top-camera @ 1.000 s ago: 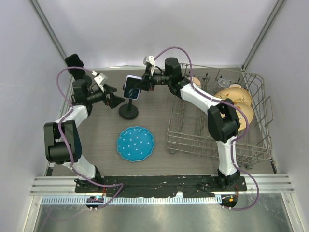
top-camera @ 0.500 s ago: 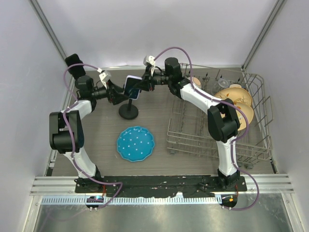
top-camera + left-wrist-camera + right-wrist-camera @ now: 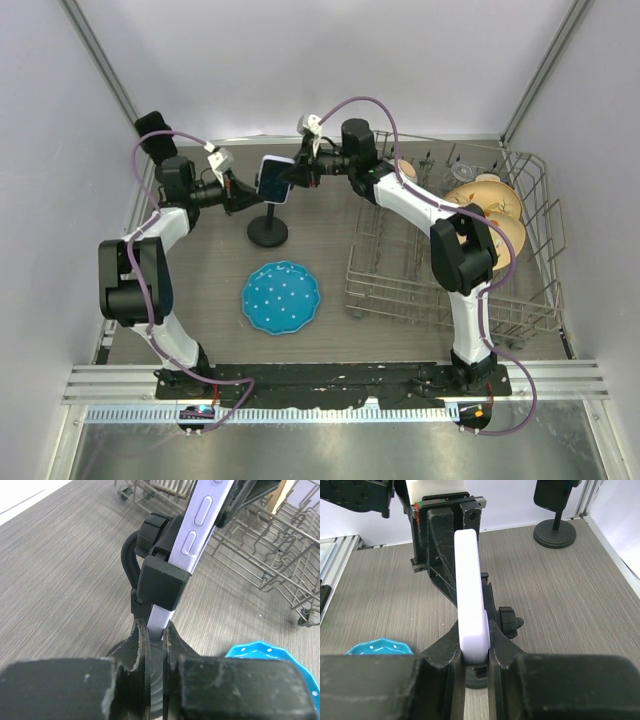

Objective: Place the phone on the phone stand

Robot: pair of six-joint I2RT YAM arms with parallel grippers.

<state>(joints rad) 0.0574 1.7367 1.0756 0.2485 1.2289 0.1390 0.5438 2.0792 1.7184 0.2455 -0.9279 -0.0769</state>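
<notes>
Nearest, a blue scalloped plate (image 3: 281, 297) is seen on the grey wood-grain tabletop (image 3: 210, 290). Beyond it, the black round-based phone stand (image 3: 266, 230) is stood upright, with the lilac-cased phone (image 3: 274, 180) held in its cradle. One phone edge is pinched by the jaws of the right gripper (image 3: 297, 177).

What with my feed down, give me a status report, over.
Shut on phone: right gripper. Phone in phone stand clamp, not yet released. Nothing in the way.
</notes>
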